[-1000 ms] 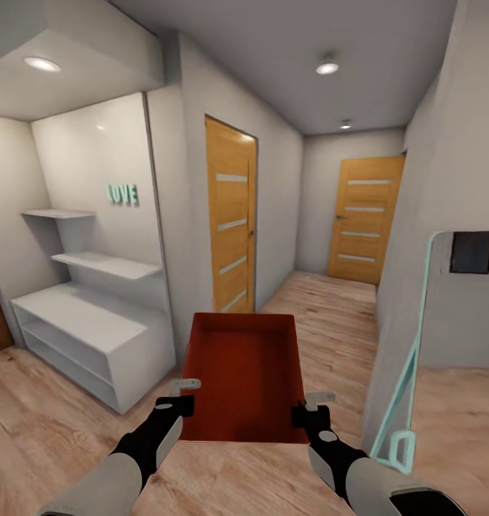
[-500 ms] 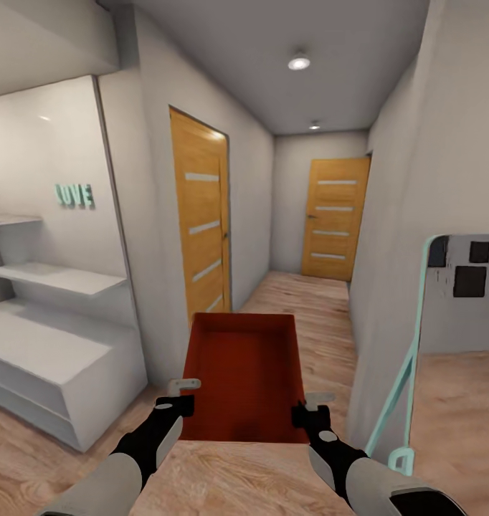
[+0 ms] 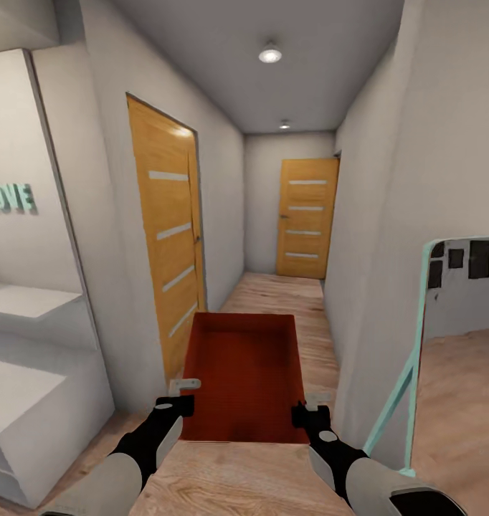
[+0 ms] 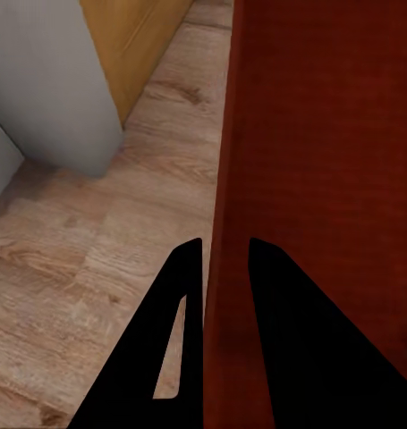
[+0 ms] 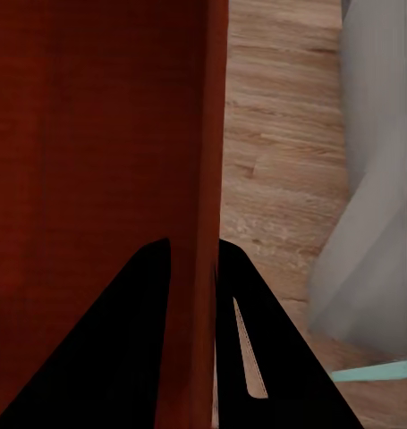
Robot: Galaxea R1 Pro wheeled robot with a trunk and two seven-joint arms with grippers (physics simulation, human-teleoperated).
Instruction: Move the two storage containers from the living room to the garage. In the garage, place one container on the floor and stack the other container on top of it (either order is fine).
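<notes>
The storage container (image 3: 246, 376) is carried at 12 o'clock over the wood floor (image 3: 287, 301), left gripper (image 3: 178, 395) and right gripper (image 3: 310, 406) jaws clenched on its side walls.

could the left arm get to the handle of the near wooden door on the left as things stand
Probably not. The left end effector is clamped on one side wall of the storage container, the right end effector on the other, and the near door stands further along the hallway.

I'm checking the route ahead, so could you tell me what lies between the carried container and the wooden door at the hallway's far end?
In the head view, only bare wood-plank floor lies between the storage container and the far door.
</notes>
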